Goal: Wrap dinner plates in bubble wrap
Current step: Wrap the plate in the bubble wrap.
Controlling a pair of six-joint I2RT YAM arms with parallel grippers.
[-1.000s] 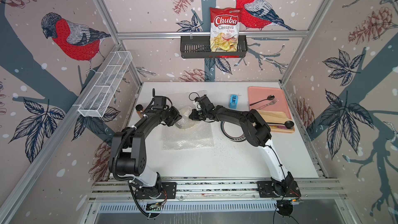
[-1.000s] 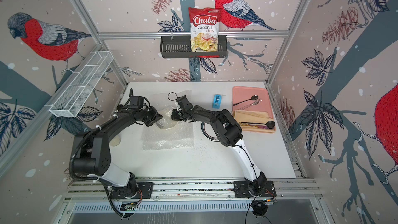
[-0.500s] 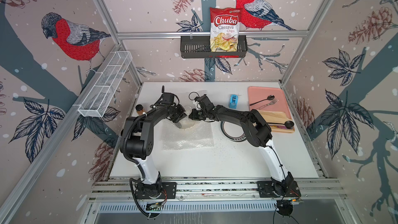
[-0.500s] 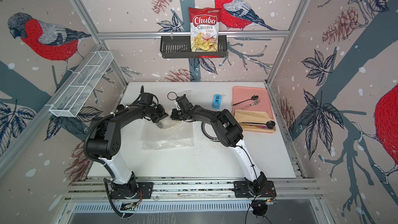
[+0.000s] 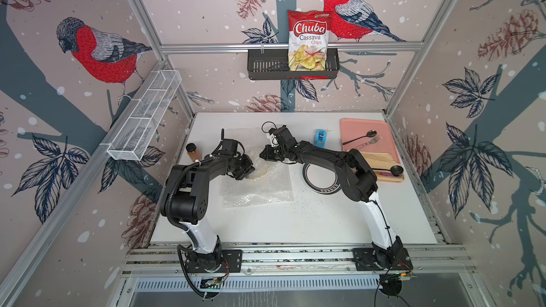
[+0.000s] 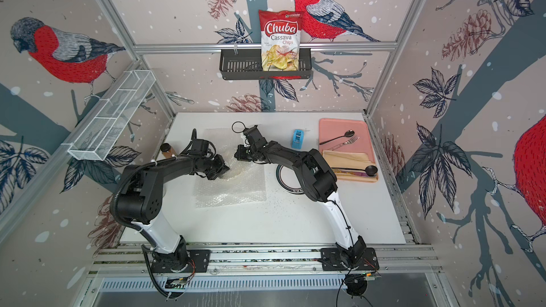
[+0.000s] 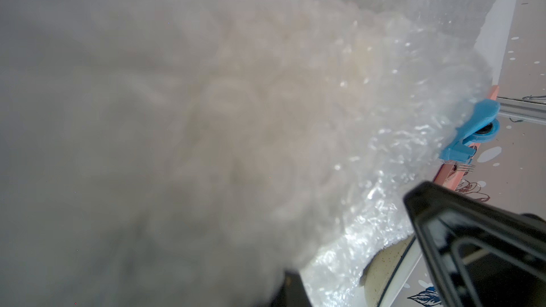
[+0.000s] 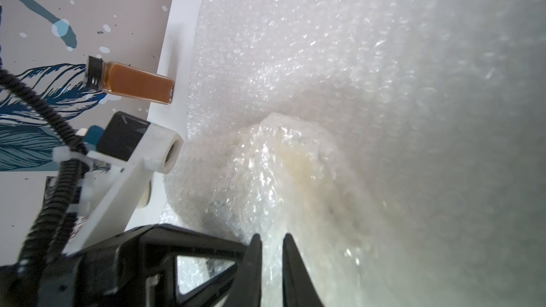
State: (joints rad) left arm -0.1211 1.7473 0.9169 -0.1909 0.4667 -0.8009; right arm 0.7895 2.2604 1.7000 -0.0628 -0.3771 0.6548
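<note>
Now the left gripper [image 5: 246, 171] has pinched shut on the wrap [image 5: 257, 193] covering the plate [image 7: 384, 273] just beside it. The right gripper [image 8: 272, 240], opposite, has loosened to a narrow gap, so the fold looks handed over.

A strip along the near edge of the white table [image 5: 295, 225] lies bare and passable; farther back the bubble wrap [image 5: 260, 191] fills the middle. A brown jar [image 5: 192, 152] stands by the left edge; a dinner plate [image 5: 316, 177], blue tape dispenser [image 5: 320, 138] and pink tray [image 5: 363, 126] crowd the right.

Bubble wrap [image 5: 257, 193] is clear, glossy plastic film — table [image 5: 295, 225] matt, smooth
</note>
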